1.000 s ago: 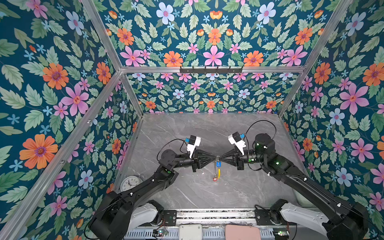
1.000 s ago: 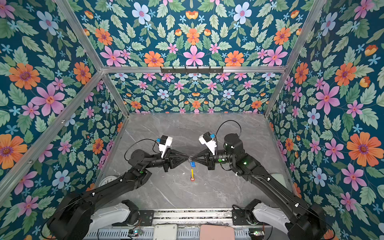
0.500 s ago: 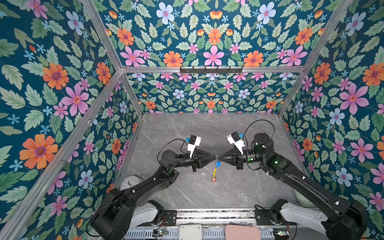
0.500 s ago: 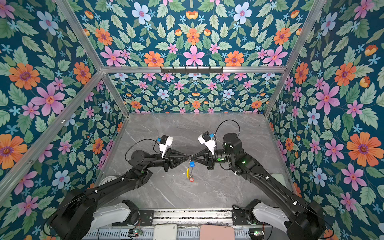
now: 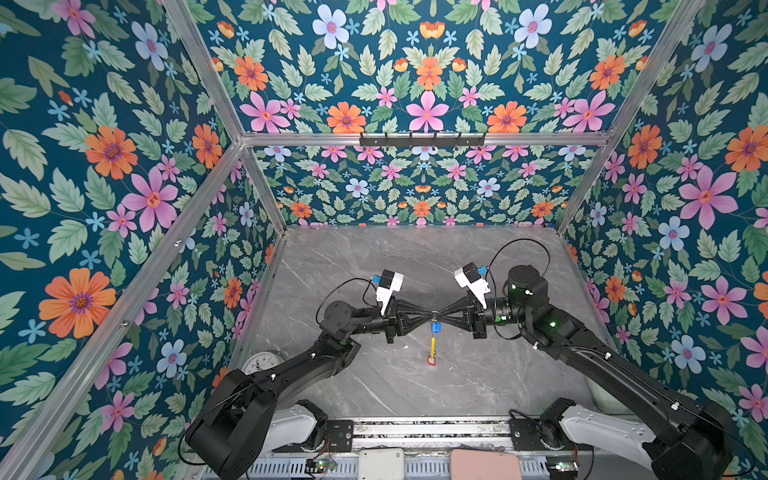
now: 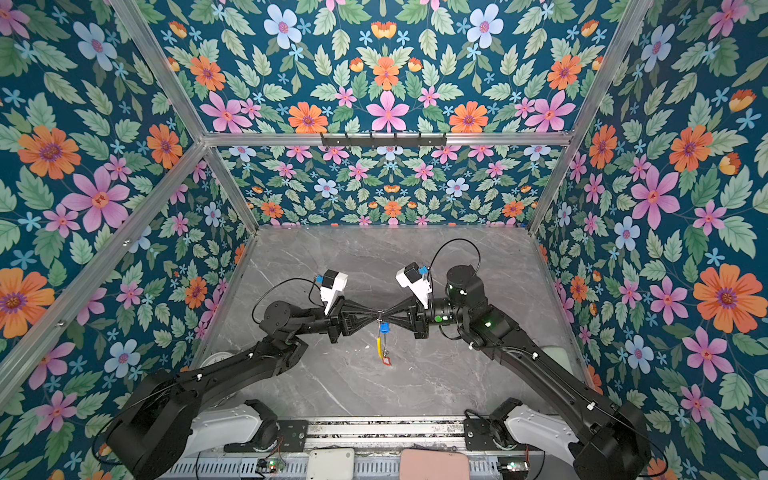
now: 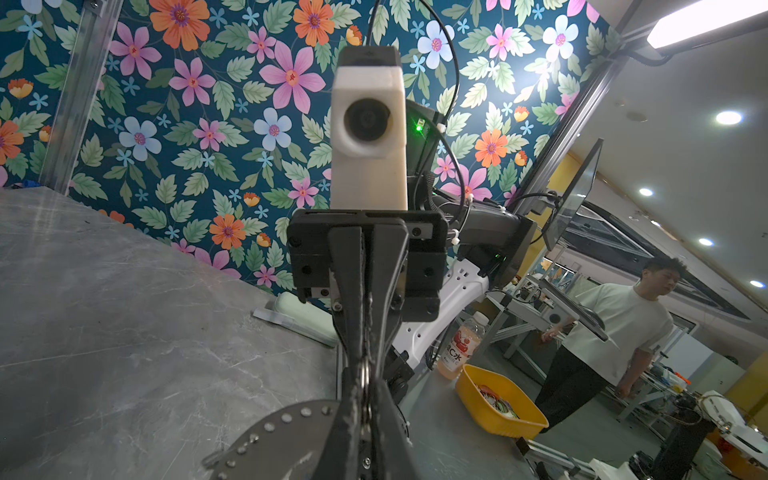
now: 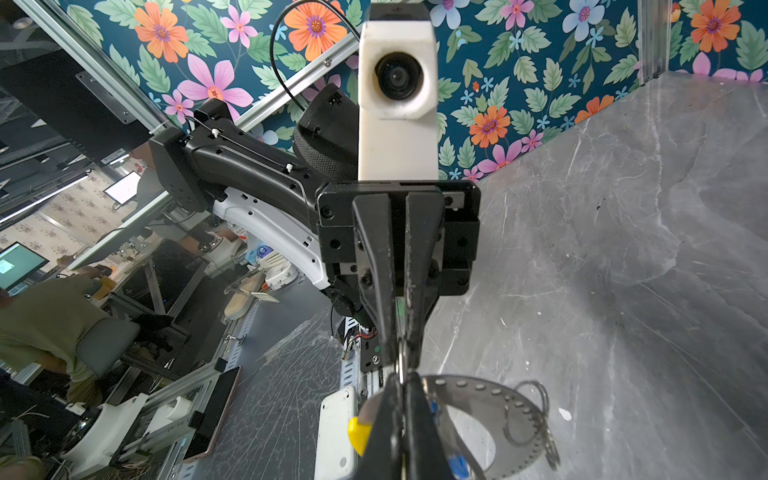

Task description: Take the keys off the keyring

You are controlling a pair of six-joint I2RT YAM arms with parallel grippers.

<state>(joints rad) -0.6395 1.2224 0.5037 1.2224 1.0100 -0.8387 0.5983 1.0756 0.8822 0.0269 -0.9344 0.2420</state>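
Above the middle of the grey table, my left gripper (image 5: 429, 316) and right gripper (image 5: 439, 316) meet tip to tip, the right shut and the left still closing on a small silver ring (image 5: 434, 314) at the top of the keyring. The keyring (image 8: 490, 415) is a flat grey crescent hoop with a dotted rim. In both top views it hangs edge-on below the tips. Down it show a blue tag (image 5: 435, 328), the yellow sleeve (image 5: 432, 345) and a red-orange tag (image 5: 432, 360). The keys' metal blades are too small to make out. The pinched ring (image 7: 365, 374) also shows in the left wrist view.
A white round clock (image 5: 259, 361) lies at the table's front left, by the left arm. A pale green-white object (image 5: 602, 399) sits at the front right edge. A black hook rail (image 5: 422, 139) runs along the back frame. Flowered walls close in three sides.
The left gripper's jaws have closed further onto the small ring. The hanging keyring swung slightly left and now hangs straighter and lower. The right gripper stayed shut and still.
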